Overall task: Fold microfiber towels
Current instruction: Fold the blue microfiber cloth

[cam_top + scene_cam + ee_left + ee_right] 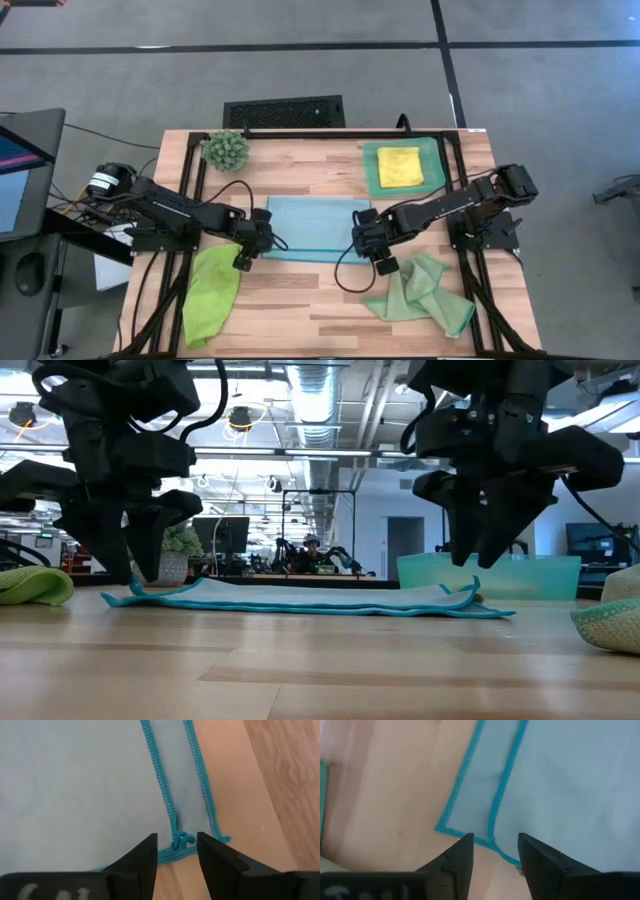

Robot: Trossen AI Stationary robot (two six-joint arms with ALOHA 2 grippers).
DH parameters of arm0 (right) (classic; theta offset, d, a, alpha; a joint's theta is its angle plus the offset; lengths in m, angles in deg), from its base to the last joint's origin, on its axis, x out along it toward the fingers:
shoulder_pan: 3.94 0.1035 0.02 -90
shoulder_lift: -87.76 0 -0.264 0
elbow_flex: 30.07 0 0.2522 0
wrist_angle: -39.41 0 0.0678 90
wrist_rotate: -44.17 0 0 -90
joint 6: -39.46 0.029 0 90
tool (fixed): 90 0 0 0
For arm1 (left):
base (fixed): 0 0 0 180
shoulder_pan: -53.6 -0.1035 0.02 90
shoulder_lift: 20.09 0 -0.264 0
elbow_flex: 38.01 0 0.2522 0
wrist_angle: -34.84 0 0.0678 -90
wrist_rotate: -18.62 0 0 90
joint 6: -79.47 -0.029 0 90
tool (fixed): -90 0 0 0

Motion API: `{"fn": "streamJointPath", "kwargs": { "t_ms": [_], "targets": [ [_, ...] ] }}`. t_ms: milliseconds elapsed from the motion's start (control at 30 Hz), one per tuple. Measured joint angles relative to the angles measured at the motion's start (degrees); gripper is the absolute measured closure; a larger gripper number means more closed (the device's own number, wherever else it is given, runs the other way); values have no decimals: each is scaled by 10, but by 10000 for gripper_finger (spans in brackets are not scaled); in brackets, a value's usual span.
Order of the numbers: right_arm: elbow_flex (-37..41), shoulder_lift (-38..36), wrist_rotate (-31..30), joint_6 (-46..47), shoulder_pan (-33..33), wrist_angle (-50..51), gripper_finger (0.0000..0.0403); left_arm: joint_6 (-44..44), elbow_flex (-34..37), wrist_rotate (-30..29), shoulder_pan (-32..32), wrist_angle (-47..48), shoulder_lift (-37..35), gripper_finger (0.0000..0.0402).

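Light blue towel (pixel 308 228) flat mid-desk (pixel 300 310), doubled over, top layer's near edge short of the bottom one's. Left gripper (pixel 176 851) and right gripper (pixel 494 851) each hang over near corner, jaws parted, nothing held; looks like fold just laid. Yellow towel (pixel 399 165) parked folded in tray (pixel 372 175).

Two black jointed arms with looping black cables and dark wedge-shaped fingers (pixel 142 862)
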Motion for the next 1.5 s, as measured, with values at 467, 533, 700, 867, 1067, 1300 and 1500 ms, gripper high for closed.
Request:
{"fn": "streamJointPath", "kwargs": {
  "t_ms": [467,533,700,867,1067,1300,1500],
  "targets": [
    [31,11,-21,-19,5,-39,248,-19,7,-15,0,-57,10,272],
    [31,11,-24,-20,5,-41,253,-19,8,-17,0,-53,11,272],
    [33,11,-26,-33,2,-45,265,-17,10,-17,0,-47,12,272],
    [43,11,-25,-31,-3,-50,276,-9,-6,-6,0,-23,10,272],
    [48,11,-25,-33,-7,-62,280,4,-50,10,2,18,2,272],
    [48,11,-25,-34,-7,-62,280,7,-19,12,2,9,13,250],
    [48,11,-25,-35,-7,-61,280,3,-19,11,-2,12,23,242]
  ]
}}
